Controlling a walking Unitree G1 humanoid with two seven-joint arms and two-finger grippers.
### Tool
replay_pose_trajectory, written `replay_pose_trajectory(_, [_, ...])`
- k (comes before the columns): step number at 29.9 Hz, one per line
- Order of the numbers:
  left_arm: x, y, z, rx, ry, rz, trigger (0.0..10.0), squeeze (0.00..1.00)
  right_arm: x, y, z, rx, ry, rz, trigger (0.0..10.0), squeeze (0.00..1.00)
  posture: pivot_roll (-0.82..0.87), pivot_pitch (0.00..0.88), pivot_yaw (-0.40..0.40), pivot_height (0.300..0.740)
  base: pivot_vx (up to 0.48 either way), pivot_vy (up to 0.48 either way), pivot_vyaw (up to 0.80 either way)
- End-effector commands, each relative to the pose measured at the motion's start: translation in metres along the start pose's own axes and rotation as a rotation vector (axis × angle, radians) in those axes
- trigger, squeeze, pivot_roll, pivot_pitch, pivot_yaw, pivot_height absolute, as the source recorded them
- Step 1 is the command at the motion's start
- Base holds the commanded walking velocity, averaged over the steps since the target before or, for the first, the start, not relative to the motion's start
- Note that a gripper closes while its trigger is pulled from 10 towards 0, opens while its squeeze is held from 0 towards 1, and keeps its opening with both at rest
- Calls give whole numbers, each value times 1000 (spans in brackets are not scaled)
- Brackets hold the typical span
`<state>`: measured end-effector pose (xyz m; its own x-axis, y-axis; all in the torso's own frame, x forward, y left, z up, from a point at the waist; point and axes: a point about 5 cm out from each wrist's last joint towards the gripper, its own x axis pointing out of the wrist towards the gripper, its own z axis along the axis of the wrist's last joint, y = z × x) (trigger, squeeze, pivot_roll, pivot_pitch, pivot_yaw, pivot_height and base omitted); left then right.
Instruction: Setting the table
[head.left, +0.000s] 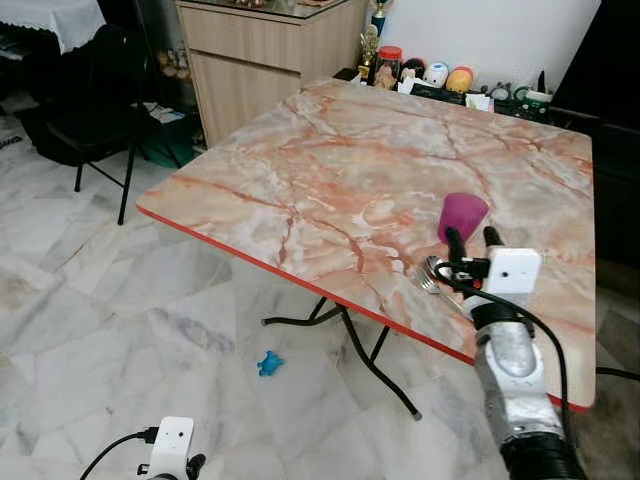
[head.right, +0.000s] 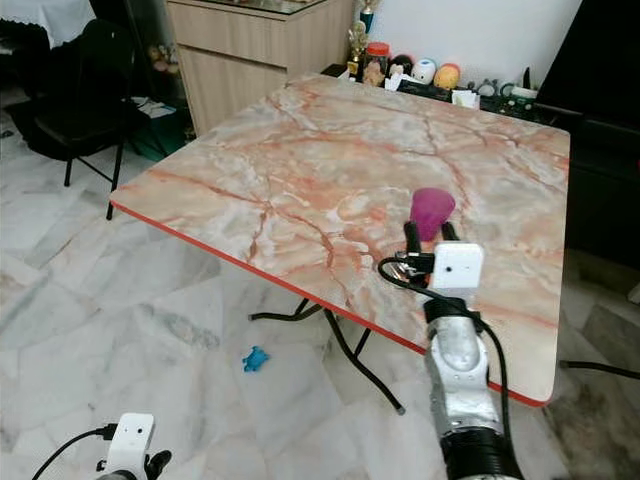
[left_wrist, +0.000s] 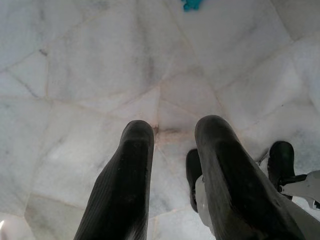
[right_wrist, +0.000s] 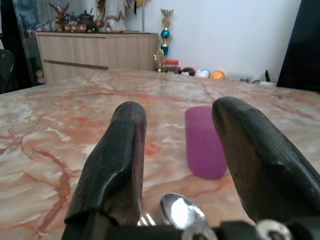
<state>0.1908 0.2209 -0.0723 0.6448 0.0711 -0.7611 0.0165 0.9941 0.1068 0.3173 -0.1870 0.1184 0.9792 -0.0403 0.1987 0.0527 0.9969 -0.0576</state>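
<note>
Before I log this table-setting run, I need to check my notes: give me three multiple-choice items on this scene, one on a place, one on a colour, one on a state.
1. Where is the cup?
A. on the table
B. on the floor
C. on the cabinet

2. What colour is the cup?
A. green
B. purple
C. white

3. How are the right gripper's fingers?
A. shut on the cup
B. open
C. shut on a plate

Answers:
1. A: it stands on the marble-patterned top, just beyond the right gripper.
2. B: it is purple in both eye views.
3. B: the right wrist view shows a wide gap, with the cup beyond it and cutlery lying below.
</note>
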Motion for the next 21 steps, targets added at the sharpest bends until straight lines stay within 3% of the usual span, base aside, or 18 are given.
replay_pose_trajectory(1, [0,-1,-2,25,13,-9,10000,0,0,-1,1,15,4,-23,10000,0,121,0,-32,728,0,0,-756])
replay_pose_trajectory(17, [0,0,0,-14,-7,-4,10000,0,4,7,5,35,-12,-10,10000,0,126,0,-39,728,0,0,-745])
replay_pose_trajectory(21, [0,0,0,-12,-11,0,10000,0,4,8,7,32,-28,-4,10000,0,127,0,-39,728,276,0,0])
